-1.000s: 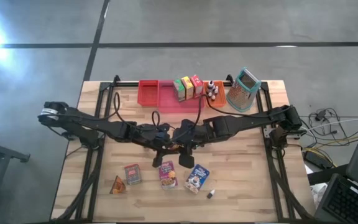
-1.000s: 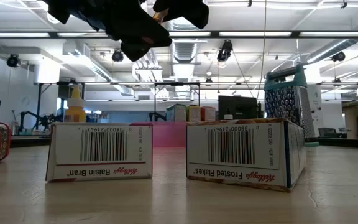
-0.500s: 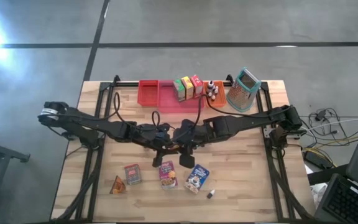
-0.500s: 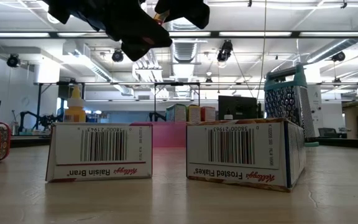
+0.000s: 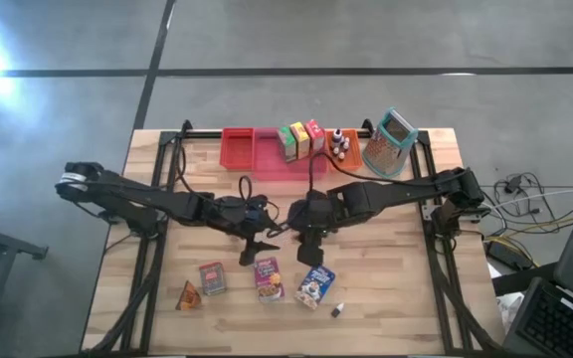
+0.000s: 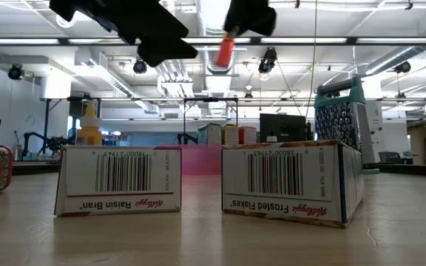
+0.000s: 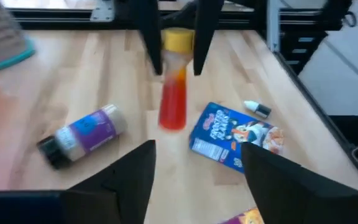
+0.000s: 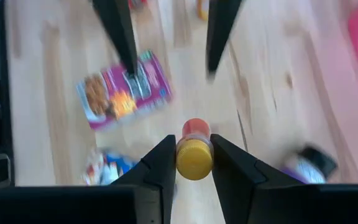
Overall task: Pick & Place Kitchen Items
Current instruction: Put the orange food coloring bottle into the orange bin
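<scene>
Midair, above the table's middle: right gripper (image 8: 194,163) clenched on the yellow cap of a small red bottle (image 7: 173,106), which hangs below it. Left gripper (image 7: 197,163) just beside, fingers spread, nothing between them. Frosted Flakes box (image 5: 315,282) and purple box (image 5: 267,278) lie below.

Risk: the hold is on the cap only; a quick swing could slip the bottle loose, dropping it among the boxes.

Hard to make out: bottle label, motion-smeared; contact itself hidden in high view.
</scene>
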`<state>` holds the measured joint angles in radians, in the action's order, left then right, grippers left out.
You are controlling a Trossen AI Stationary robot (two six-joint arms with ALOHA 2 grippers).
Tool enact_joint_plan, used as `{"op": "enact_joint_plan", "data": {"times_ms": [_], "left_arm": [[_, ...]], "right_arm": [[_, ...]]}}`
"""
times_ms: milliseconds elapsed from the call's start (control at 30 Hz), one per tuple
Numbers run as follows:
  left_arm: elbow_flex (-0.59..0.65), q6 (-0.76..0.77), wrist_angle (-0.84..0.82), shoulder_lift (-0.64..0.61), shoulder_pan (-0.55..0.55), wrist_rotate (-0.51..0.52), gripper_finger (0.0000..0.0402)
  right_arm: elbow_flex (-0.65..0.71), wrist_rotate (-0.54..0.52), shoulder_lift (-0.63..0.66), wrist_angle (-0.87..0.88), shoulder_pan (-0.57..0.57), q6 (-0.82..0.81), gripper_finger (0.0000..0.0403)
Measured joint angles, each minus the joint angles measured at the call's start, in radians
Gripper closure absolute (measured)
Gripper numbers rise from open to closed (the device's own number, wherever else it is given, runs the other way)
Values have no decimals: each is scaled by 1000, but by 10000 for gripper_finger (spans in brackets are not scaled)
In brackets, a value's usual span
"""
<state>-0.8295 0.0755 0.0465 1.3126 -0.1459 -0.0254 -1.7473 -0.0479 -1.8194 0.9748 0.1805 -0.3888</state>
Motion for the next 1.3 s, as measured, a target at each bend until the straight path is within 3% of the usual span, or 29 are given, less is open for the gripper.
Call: {"op": "enact_joint_plan", "data": {"times_ms": [133, 333, 667, 900, 1300], "left_arm": [[5, 4, -49, -47, -1, 159, 155], [98, 0, 26, -133, 0, 360, 155], [278, -3, 330, -264, 2, 368, 154], [303, 8, 339, -298, 2, 368, 154], [312, 15, 336, -314, 2, 368, 157]], "right_arm": [[0, 1, 0, 90, 11, -19, 328], [0, 7, 0, 158, 28, -63, 312], [2, -4, 0, 206, -5, -70, 329], [2, -40, 4, 260, -74, -53, 314], [35, -120, 76, 335, -258, -22, 323]]}}
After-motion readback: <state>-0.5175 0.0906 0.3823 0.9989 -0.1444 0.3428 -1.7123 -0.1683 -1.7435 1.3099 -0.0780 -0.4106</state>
